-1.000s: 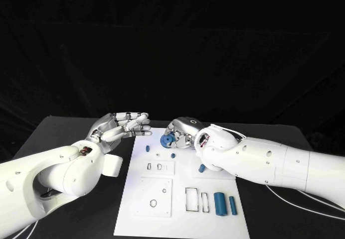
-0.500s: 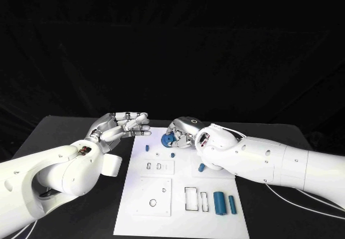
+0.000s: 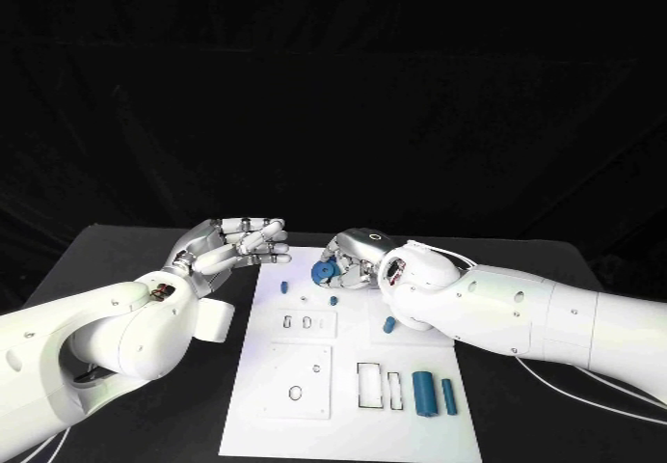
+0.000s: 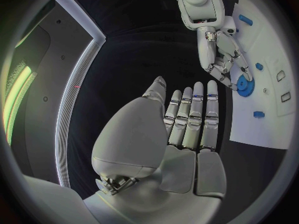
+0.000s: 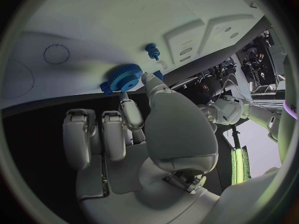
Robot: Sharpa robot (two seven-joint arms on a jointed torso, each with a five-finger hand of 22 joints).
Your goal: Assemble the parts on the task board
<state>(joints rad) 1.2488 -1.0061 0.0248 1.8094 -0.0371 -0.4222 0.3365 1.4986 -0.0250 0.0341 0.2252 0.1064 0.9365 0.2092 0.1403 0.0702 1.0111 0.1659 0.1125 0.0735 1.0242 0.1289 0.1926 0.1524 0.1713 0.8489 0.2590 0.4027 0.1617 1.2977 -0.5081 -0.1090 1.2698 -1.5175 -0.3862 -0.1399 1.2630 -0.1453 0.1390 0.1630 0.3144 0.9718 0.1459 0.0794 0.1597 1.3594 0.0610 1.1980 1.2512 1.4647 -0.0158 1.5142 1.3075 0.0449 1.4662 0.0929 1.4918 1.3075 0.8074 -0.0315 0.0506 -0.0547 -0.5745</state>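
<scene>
The right hand pinches a blue gear in its fingers over the far end of the white board, probably to seat it there. The left hand hovers beside the board over the worktop, holding nothing, likely waiting. The left wrist view shows its fingers straight and pressed together; the right wrist view shows the gear's teeth.

From the head we look down on the task board at mid-frame bottom, with some distance. Our left wrist camera sits close behind the left hand, our right one behind the right hand; all share the blue gear.
</scene>
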